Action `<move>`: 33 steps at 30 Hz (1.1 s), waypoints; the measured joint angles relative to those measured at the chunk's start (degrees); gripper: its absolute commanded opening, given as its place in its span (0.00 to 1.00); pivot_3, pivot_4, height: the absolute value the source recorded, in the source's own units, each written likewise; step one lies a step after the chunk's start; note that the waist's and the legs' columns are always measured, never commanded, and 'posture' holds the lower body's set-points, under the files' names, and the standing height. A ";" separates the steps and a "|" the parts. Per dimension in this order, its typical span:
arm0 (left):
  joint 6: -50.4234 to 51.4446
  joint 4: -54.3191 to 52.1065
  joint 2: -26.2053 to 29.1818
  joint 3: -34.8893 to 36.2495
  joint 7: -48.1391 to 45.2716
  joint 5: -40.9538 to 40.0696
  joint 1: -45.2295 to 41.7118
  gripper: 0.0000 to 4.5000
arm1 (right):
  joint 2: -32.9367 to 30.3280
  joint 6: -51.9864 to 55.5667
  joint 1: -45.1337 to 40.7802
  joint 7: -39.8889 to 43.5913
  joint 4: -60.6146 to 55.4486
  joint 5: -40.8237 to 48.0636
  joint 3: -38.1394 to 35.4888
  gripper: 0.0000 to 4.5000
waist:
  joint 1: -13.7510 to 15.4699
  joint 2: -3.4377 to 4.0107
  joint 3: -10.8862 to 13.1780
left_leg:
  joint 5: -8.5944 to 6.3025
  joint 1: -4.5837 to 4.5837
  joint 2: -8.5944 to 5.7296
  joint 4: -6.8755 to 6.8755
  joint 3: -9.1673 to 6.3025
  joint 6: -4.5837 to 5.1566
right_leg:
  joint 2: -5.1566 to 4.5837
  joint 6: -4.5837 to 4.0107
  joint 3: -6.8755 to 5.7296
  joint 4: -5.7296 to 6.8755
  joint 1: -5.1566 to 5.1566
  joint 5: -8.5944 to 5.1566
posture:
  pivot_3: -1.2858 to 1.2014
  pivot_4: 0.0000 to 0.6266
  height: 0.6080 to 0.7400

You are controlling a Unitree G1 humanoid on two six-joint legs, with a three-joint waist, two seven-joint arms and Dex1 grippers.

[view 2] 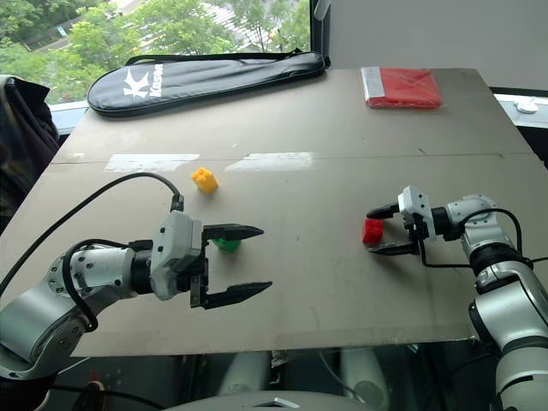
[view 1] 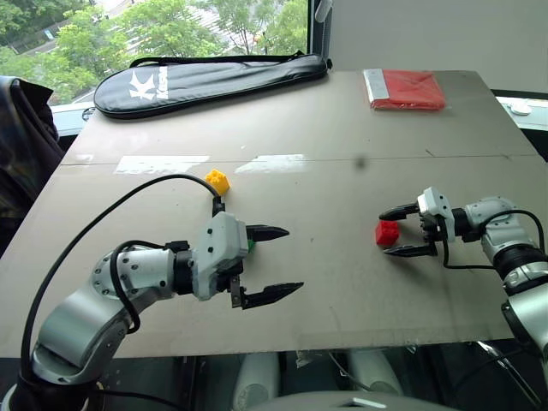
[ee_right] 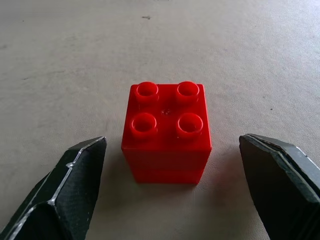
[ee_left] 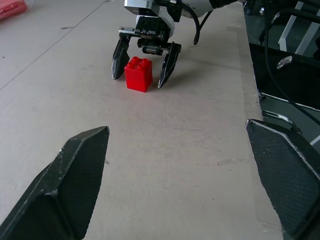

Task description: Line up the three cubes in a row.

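It looks like an office or lab room: a plain tabletop (view 1: 342, 128) beside a large window (view 1: 171, 26) facing trees.

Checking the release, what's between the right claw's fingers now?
The red cube, upright on the table, with a gap to each finger in the right wrist view.

Three studded cubes are counted on the surface (view 1: 342, 128): one yellow cube (view 1: 217, 181), one green cube (view 2: 227, 245), one red cube (view 1: 387, 232). One black racket case (view 1: 205, 79) and one red folded packet (view 1: 406, 88) are also counted.
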 measured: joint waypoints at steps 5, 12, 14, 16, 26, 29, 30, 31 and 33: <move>-0.35 0.30 -0.11 -0.44 -0.14 0.34 -0.19 1.00 | 0.01 -1.33 -1.27 0.01 2.70 -2.58 -1.12 0.99 | 0.01 0.00 0.00 | 0.00 0.00 0.00 0.00 0.00 0.00 | 0.00 0.00 0.00 0.00 0.00 0.00 | 0.52 0.24 0.76; -0.91 0.52 -0.43 -0.66 -0.42 0.57 -0.71 1.00 | 0.29 -0.95 -3.11 0.03 5.85 -5.94 -5.32 0.99 | -0.01 0.00 0.00 | 0.00 0.00 0.00 0.00 0.00 0.00 | 0.00 0.00 0.00 0.00 0.00 0.00 | 0.52 0.24 0.76; -0.92 0.52 -0.48 -0.66 -0.44 0.67 -0.73 1.00 | 0.30 -1.00 -3.11 0.04 6.24 -6.85 -6.00 0.99 | -0.01 0.00 0.00 | 0.00 0.00 0.00 0.00 0.00 0.00 | 0.00 0.00 0.00 0.00 0.00 0.00 | 0.52 0.24 0.76; -0.92 0.52 -0.49 -0.66 -0.44 0.71 -0.73 1.00 | 0.31 -1.00 -3.11 0.04 6.28 -7.24 -6.24 0.99 | -0.01 0.00 0.00 | 0.00 0.00 0.00 0.00 0.01 0.00 | 0.00 0.00 0.01 -0.01 0.00 0.00 | 0.52 0.24 0.76; -0.93 0.54 -0.58 -0.98 -0.46 0.97 -0.73 1.00 | 1.14 -1.02 -3.11 0.06 7.03 -10.60 -11.00 0.99 | -0.04 0.00 0.00 | 0.00 0.00 0.00 0.00 0.01 0.00 | 0.00 0.00 0.00 0.00 0.00 0.00 | 0.52 0.24 0.76; -0.93 0.54 -0.58 -1.33 -0.47 0.98 -0.73 1.00 | 1.29 -1.07 -3.10 0.06 7.70 -12.03 -12.03 0.99 | -0.03 0.01 0.00 | 0.00 0.00 0.00 0.00 0.01 0.00 | 0.00 0.00 0.01 0.00 0.00 0.00 | 0.52 0.24 0.76; -0.93 0.55 -0.58 -1.55 -0.52 0.99 -0.72 1.00 | 1.35 -1.15 -3.11 0.06 7.73 -12.47 -12.55 0.99 | -0.04 0.01 0.00 | 0.00 0.00 0.00 0.00 0.01 0.00 | 0.00 0.00 0.01 0.00 0.00 0.00 | 0.52 0.24 0.76; -0.93 0.55 -0.58 -1.59 -0.56 1.00 -0.72 1.00 | 1.35 -1.20 -3.11 0.06 7.73 -12.71 -12.71 0.99 | -0.04 0.01 0.00 | 0.00 0.00 0.00 0.00 0.01 0.00 | 0.00 0.00 0.01 0.00 0.00 0.00 | 0.52 0.24 0.76; -0.94 0.55 -0.58 -1.57 -0.53 1.00 -0.57 1.00 | 1.38 -1.26 -3.10 0.06 7.72 -13.17 -12.96 0.99 | -0.05 0.01 0.00 | 0.00 0.00 0.00 0.00 0.01 0.00 | 0.00 0.00 0.01 0.00 0.00 0.00 | 0.52 0.24 0.76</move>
